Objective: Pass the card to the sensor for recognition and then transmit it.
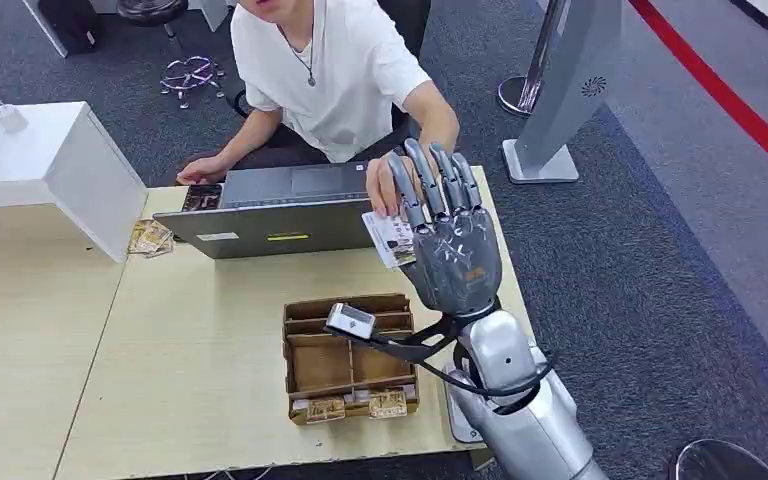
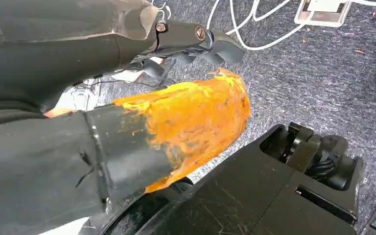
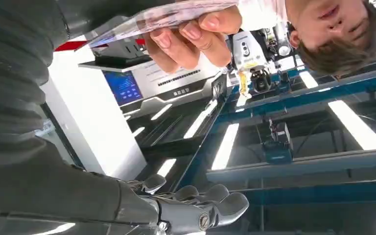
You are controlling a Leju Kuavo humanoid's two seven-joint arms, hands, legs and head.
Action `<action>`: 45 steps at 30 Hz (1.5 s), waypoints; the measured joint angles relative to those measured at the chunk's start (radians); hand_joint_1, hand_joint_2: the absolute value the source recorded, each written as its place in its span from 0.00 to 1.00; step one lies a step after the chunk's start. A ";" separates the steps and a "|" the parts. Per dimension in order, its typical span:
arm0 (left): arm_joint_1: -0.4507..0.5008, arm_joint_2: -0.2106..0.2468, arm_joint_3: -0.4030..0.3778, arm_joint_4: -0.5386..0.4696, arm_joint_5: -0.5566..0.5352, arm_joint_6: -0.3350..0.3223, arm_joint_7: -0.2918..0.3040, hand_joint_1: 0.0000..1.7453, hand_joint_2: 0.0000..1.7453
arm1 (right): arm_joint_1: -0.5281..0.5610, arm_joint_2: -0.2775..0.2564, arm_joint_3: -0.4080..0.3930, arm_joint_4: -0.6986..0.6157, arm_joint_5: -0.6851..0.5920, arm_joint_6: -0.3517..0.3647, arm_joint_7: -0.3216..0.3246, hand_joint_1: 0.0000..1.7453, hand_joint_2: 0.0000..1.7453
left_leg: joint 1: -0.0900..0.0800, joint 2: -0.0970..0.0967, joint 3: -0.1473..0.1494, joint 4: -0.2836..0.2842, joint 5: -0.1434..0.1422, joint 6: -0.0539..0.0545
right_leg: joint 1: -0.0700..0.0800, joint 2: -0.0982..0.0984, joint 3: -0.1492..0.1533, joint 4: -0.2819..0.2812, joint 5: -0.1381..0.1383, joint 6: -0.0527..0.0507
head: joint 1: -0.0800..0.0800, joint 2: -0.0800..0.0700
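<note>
Head view, left to right. A white box (image 1: 55, 165) stands at the left end of the pale wooden table (image 1: 190, 380). Beside its right corner lie a few small packets (image 1: 150, 238). A grey laptop (image 1: 275, 210) rests at the table's far edge, and a person in a white shirt (image 1: 325, 70) sits behind it. Nearer the robot, a brown cardboard tray (image 1: 348, 360) with compartments sits on the table, with the robot's own small grey wrist camera, on a black bracket from its right wrist, over its far middle part.

The right hand (image 1: 450, 245) is raised above the table's right end, fingers extended upward and close together. The card (image 1: 392, 238) stands at its left side, against the palm. The person's hand (image 1: 388, 190) pinches the card's upper edge, so both hands touch it; whether the robot's thumb still presses the card cannot be told. In the right wrist view the person's fingers (image 3: 191, 41) clasp the card (image 3: 152, 19) from beyond the robot's palm.

In the left wrist view the left hand (image 2: 127, 78) hangs above grey carpet (image 2: 318, 78); its dark fingers are open, with nothing visible in them.
</note>
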 joint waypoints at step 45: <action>0.000 0.000 -0.018 0.000 -0.005 0.000 0.000 0.00 0.00 | 0.062 0.003 -0.021 -0.045 -0.114 -0.002 -0.085 1.00 1.00 | 0.000 0.000 0.000 0.000 0.000 0.000 | 0.000 0.000 0.000 0.000 0.000 0.000 | 0.000 0.000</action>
